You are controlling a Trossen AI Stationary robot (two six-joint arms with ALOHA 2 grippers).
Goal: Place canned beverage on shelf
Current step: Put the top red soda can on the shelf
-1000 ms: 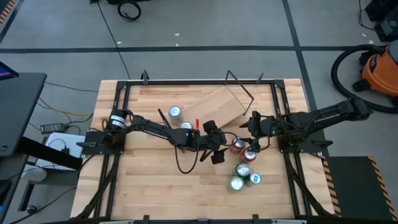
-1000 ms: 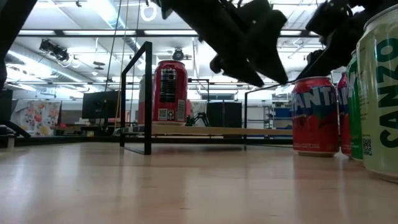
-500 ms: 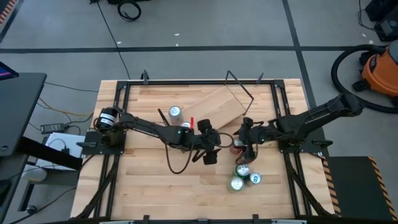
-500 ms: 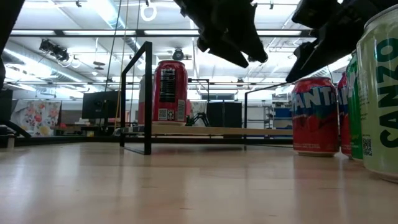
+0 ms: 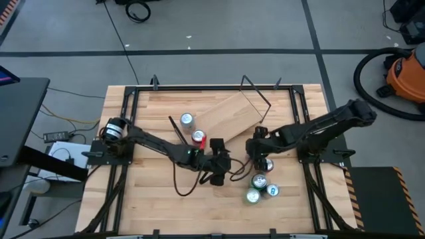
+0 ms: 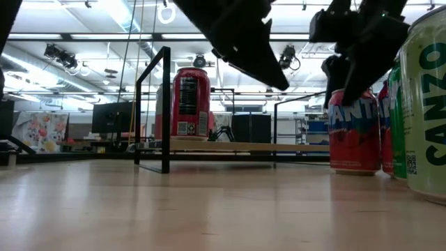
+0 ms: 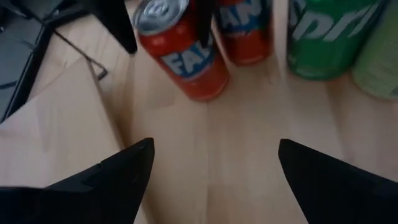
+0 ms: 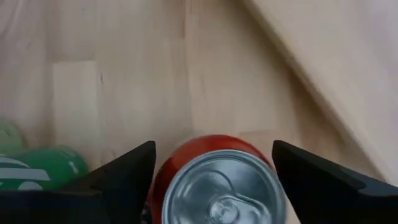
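On the left of the wooden table (image 5: 153,199), the left arm, stretched rightward toward the middle. At its end, the left gripper (image 7: 214,149), hanging above bare wood near the table's centre, jaws spread wide with nothing between them. Straight ahead of it, a cluster of cans.

Just left of centre and a little farther back, the shelf (image 5: 229,113): a light plank lying at an angle, thin black rod frames at its short ends. On its left end, upright, a red can (image 6: 190,104). Just beside that one and slightly farther, a silver-topped can (image 5: 187,119); whether on the plank or beside it, cannot tell.

Right of centre, the right gripper (image 8: 214,146), lowered over a red soda can (image 8: 221,180) that stands upright on the table, just near of the shelf's right end. Fingers (image 8: 124,180) spread on either side of the can, straddling it; whether touching its wall, cannot tell.

Nearer and slightly right, three more cans standing close together on the table, among them a green can (image 5: 258,180).

Beyond the table's far right corner, on the grey floor, an orange vacuum (image 5: 406,72) with a black hose.
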